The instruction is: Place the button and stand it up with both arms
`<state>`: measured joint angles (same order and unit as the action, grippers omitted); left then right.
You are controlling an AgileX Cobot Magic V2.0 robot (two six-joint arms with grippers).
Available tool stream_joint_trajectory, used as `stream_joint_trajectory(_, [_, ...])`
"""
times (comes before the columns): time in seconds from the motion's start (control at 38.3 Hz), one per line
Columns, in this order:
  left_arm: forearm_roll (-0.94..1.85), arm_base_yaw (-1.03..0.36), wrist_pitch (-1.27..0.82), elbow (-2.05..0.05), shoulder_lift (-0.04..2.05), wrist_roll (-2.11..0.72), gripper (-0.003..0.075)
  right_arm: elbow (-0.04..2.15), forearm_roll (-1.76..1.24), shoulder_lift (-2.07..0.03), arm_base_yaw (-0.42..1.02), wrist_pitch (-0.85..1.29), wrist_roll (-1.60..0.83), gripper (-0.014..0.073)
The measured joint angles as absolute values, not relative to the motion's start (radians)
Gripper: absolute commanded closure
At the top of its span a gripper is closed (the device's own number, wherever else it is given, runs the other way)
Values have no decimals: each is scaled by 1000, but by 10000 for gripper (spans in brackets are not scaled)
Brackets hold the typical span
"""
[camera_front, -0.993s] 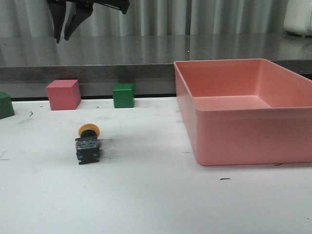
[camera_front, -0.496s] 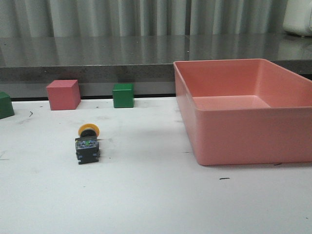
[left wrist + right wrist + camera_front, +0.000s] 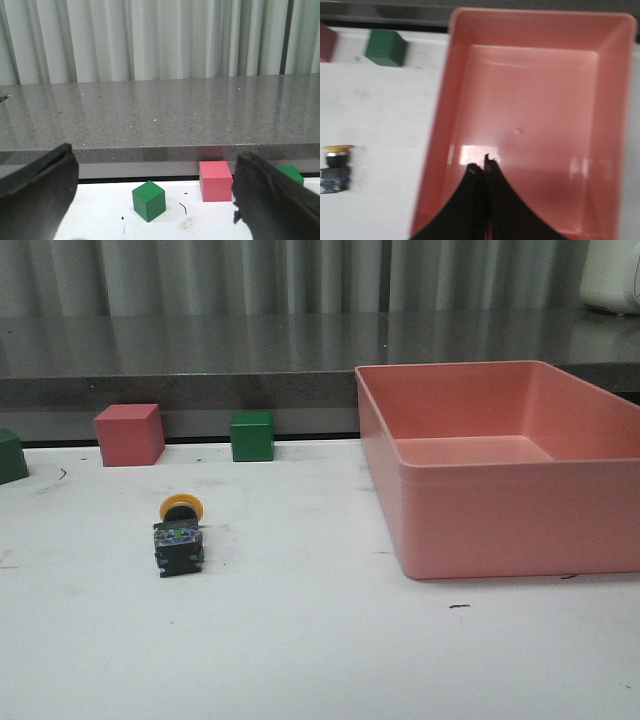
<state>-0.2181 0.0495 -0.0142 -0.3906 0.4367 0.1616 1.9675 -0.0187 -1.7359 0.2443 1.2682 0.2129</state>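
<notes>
We judge the standing undone: the button point(image 3: 180, 537) lies on its side left on the bench point(image 3: 300, 640), ungrasped, left pincer point(image 3: 155, 200) spread wide, right pincer point(image 3: 484, 170) clenched empty.

Left claw point(image 3: 155, 200) w/ broad matte-black fingers point(image 3: 35, 192), right claw point(image 3: 484, 172) black, tapered, pointed tips

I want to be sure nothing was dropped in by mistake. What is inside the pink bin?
Nothing shows inside the bin: bare floor. The right gripper covers a patch near one wall, so that spot is unseen.
</notes>
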Motion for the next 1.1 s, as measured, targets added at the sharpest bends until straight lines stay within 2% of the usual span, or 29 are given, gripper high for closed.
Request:
stream_joint_trajectory(0.16, [-218, 50, -14, -391, 437, 162, 125, 1738, 40, -1617, 161, 1266, 195, 664])
stream_joint_trajectory(0.34, [-218, 50, -14, -391, 437, 162, 125, 1473, 56, -1447, 147, 1202, 193, 664])
stream_joint_trajectory(0.57, [-218, 50, -14, -391, 437, 162, 125, 1130, 71, -1193, 147, 963, 191, 664])
stream_joint_trajectory(0.86, [-218, 50, -14, -391, 437, 162, 125, 701, 107, -836, 147, 545, 191, 664])
stream_joint_trajectory(1.1, [-218, 50, -14, -391, 437, 162, 125, 460, 118, -526, 147, 386, 191, 664])
